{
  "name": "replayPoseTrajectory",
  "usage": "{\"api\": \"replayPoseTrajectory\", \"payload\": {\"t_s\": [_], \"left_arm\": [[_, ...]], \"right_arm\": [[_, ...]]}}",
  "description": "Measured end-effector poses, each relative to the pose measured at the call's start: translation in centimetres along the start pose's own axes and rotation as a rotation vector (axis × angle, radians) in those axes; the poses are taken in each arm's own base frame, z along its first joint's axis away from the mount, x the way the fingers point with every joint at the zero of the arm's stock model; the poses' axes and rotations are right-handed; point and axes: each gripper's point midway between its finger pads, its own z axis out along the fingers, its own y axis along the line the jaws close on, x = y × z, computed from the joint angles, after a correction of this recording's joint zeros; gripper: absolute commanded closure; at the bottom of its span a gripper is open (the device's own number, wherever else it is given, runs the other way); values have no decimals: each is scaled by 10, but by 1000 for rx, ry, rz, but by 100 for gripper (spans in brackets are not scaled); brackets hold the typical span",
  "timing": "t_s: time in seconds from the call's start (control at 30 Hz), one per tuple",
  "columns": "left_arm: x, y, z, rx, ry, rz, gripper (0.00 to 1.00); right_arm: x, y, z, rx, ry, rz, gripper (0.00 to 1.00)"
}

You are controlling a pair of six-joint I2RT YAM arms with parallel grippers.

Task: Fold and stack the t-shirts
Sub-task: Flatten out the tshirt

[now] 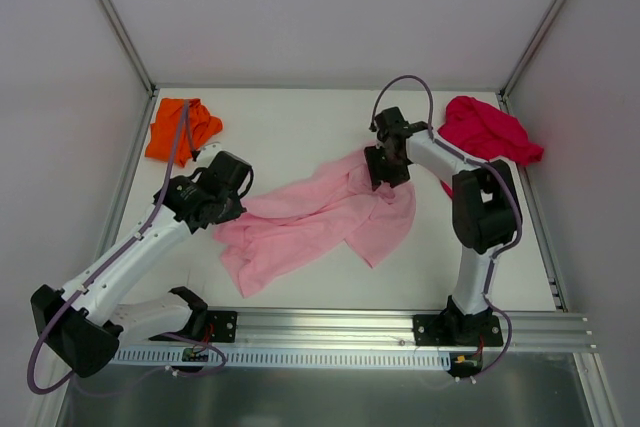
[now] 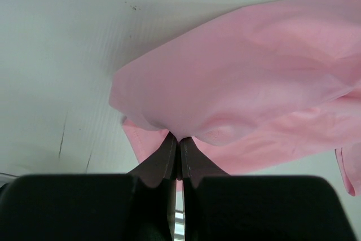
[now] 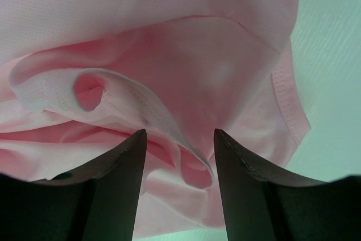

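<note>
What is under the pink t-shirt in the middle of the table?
Only bare white table shows around the pink t-shirt. Whatever its crumpled folds cover cannot be seen. The left pincer pinches its edge, and the right pincer straddles a fold, jaws apart.

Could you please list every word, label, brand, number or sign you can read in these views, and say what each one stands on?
No text can be read in any view.
The pink t-shirt, orange t-shirt and red t-shirt show plain cloth, with no print or tag visible.
The small connectors at the arm bases are too small to tell whether they bear markings.
</note>
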Motion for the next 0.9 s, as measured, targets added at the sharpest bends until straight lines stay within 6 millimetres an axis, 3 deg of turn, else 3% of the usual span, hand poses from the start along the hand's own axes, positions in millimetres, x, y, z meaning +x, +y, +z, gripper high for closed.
{"api": "replayPoseTrajectory", "payload": {"t_s": [0.03, 0.1, 0.13, 0.17, 0.3, 0.4, 0.53, 0.63, 0.77, 0.9], "left_arm": [[0, 1, 0, -1, 1, 1, 100], [1, 1, -1, -3, 2, 1, 100], [0, 2, -1, -3, 1, 1, 100], [0, 2, -2, -4, -1, 1, 100], [-3, 3, -2, -8, -13, -2, 100], [-3, 3, -2, -7, -17, -3, 100], [-7, -1, 0, 1, -27, -5, 100], [-13, -7, 2, 5, -37, 4, 100], [-42, -28, -4, 52, -103, 15, 100], [-101, -55, -17, 108, -218, -15, 100]], "right_arm": [[1, 1, 2, -7, 7, 2, 46], [1, 3, 5, -17, 16, 6, 58], [1, 4, 6, -23, 18, 6, 68], [2, 5, 7, -28, 22, 9, 98], [-3, 8, 5, -44, 17, 19, 99], [-19, 12, 0, -60, -7, 18, 99], [-68, 21, -15, -77, -84, 3, 99], [-117, 25, -41, -71, -204, -8, 99], [-164, 21, -89, -31, -362, -17, 99], [-177, 6, -118, 55, -442, -12, 99]]}}
